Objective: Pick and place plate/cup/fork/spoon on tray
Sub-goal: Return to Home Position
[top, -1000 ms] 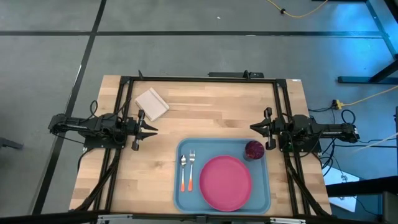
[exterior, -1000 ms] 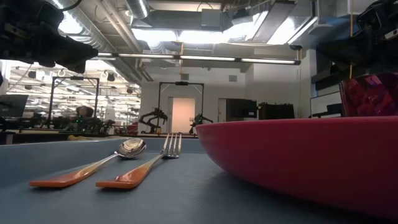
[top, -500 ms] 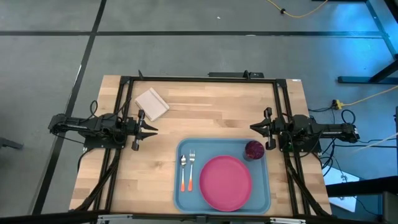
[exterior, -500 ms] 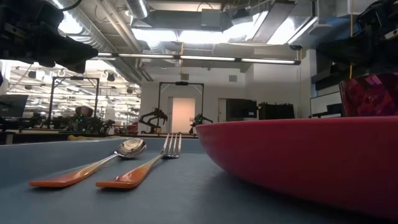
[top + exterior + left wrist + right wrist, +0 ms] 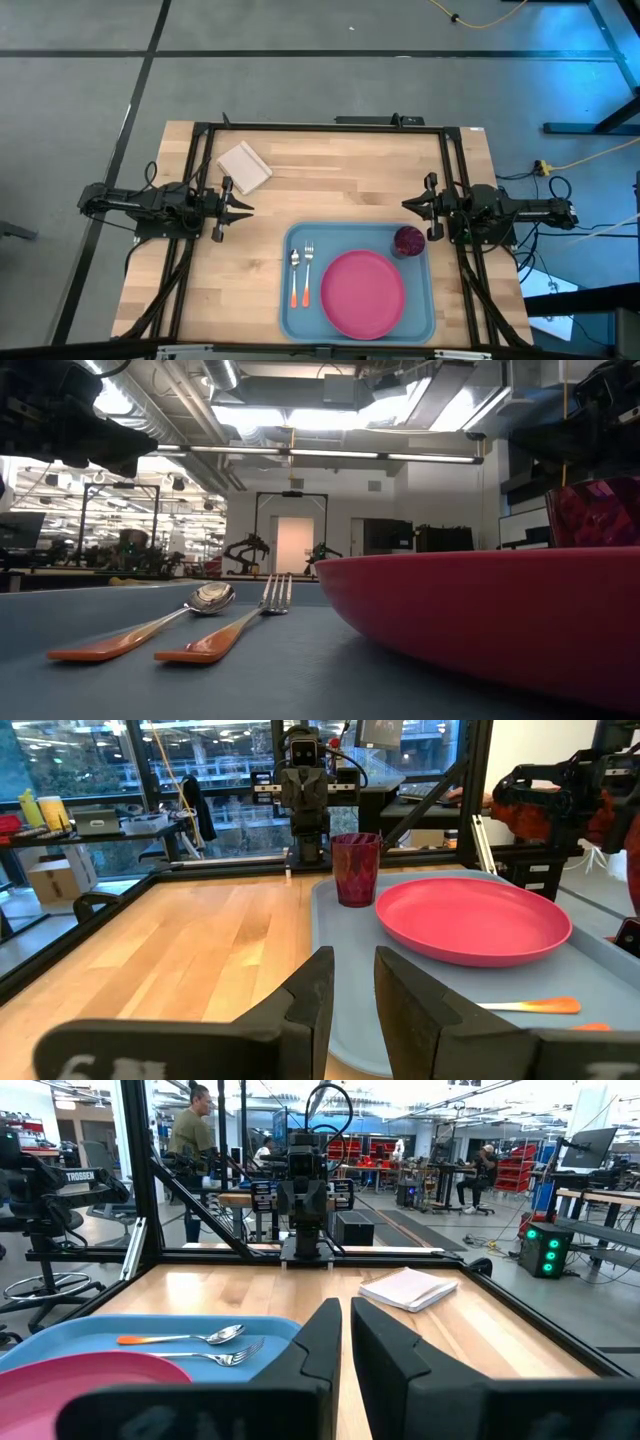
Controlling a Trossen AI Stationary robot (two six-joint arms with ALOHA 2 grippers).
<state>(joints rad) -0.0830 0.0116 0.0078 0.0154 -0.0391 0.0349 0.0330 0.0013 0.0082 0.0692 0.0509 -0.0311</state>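
Note:
The light-blue tray [image 5: 290,318] lies on the table at the near middle. On it lie the pinkish-red plate [image 5: 362,293], the dark red cup [image 5: 408,240] upright at its far right corner, and the spoon [image 5: 294,275] and fork [image 5: 307,272] side by side at its left, orange handles toward the near edge. My left gripper [image 5: 246,209] hovers left of the tray, open and empty. My right gripper [image 5: 407,205] hovers just beyond the tray's far right corner, shut and empty. The low view shows the spoon [image 5: 150,628], fork [image 5: 235,625] and plate [image 5: 490,610] up close.
A white square pad [image 5: 244,166] lies on the wood at the far left, also seen in the right wrist view [image 5: 408,1288]. A black frame [image 5: 320,127] runs round the table's edges. Bare wood [image 5: 340,175] spreads between the two grippers. People stand in the room beyond.

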